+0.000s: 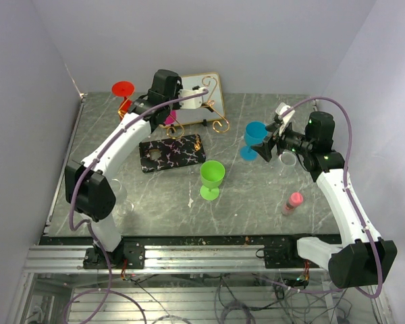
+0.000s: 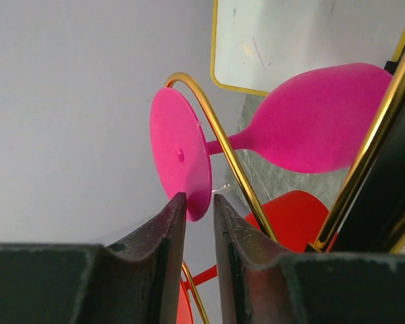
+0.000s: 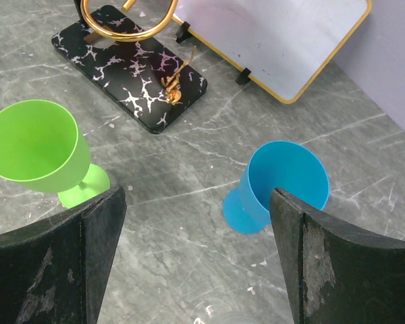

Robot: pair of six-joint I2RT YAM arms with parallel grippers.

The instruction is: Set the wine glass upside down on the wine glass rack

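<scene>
A pink wine glass (image 2: 317, 118) hangs on the gold wire of the wine glass rack (image 2: 219, 135). Its stem runs through the wire and its round foot (image 2: 180, 158) is on the near side. My left gripper (image 2: 200, 197) is open a little. The rim of the foot sits between the fingertips, with a gap beside it. From above, the left gripper (image 1: 167, 113) is at the rack (image 1: 216, 115), whose black marbled base (image 1: 172, 154) lies in front. My right gripper (image 3: 197, 196) is open wide and holds nothing. It hovers beside a blue glass (image 3: 283, 182).
A green glass (image 1: 212, 175) stands mid-table and a red glass (image 1: 123, 91) at the back left. A gold-rimmed white tray (image 1: 212, 88) leans behind the rack. A pink bottle (image 1: 293, 201) stands at the right. Clear glasses stand near each arm (image 1: 121, 199) (image 1: 288, 158).
</scene>
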